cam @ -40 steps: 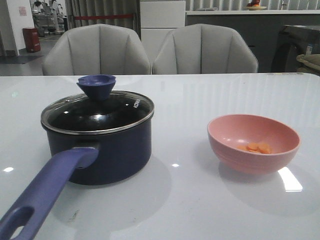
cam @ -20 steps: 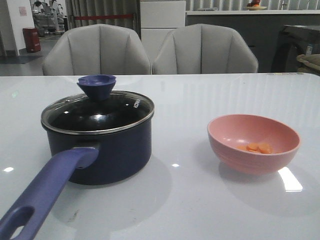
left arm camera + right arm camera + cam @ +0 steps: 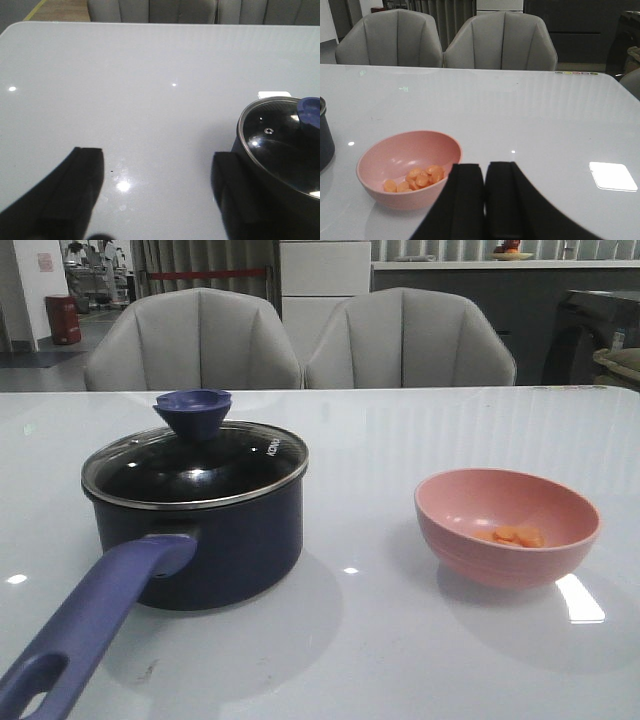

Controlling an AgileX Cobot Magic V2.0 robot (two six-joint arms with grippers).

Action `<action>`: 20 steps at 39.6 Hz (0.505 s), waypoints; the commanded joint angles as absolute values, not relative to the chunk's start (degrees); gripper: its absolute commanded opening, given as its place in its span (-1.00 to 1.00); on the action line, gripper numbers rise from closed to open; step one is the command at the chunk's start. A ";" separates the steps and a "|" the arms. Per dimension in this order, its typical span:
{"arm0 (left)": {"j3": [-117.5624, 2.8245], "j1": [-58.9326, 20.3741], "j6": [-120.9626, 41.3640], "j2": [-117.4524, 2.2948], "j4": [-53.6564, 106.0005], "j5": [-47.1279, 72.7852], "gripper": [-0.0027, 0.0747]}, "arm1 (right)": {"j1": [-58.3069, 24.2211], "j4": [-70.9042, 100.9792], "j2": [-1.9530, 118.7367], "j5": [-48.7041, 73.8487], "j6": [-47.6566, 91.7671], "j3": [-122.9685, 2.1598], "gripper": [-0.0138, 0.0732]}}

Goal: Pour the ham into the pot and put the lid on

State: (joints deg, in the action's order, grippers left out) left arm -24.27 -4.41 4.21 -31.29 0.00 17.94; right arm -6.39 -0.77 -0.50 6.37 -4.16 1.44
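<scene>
The navy pot (image 3: 215, 540) stands at the table's left, its blue-purple handle (image 3: 90, 625) pointing toward the front edge. The glass lid (image 3: 195, 465) with its blue-purple knob (image 3: 193, 412) sits on the pot. Several orange ham slices (image 3: 512, 535) lie in a pink bowl (image 3: 507, 525) at the right. Neither gripper shows in the front view. My left gripper (image 3: 157, 162) is open and empty over bare table, the pot (image 3: 280, 150) just beside one finger. My right gripper (image 3: 485, 172) is shut and empty, next to the bowl (image 3: 407, 167) and ham (image 3: 417, 179).
Two grey chairs (image 3: 295, 340) stand behind the table's far edge. The glossy white table (image 3: 400, 640) shows bright light reflections. A counter and a dark cabinet are in the background.
</scene>
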 commanded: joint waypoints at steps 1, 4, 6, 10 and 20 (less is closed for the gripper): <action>-26.33 -4.41 4.82 -32.06 0.00 13.84 0.64 | -5.92 -1.22 -1.65 2.11 -3.90 2.07 -0.33; -25.67 -4.41 4.82 -32.06 0.00 13.77 0.64 | -5.92 -1.22 -1.65 2.11 -3.90 2.07 -0.33; -25.04 -4.41 4.82 -32.06 0.00 13.26 0.64 | -5.92 -1.22 -1.65 2.11 -3.90 2.07 -0.33; -24.73 -4.41 4.82 -32.06 2.97 12.73 0.64 | -5.92 -1.22 -1.65 2.11 -3.90 2.07 -0.33; -36.62 -4.41 4.82 -37.50 3.06 27.36 0.65 | -5.92 -1.22 -1.65 2.11 -3.90 2.07 -0.33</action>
State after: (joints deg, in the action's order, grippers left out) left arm -30.01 -4.41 4.21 -34.34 2.33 25.56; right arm -6.39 -0.77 -0.50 6.37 -4.16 1.44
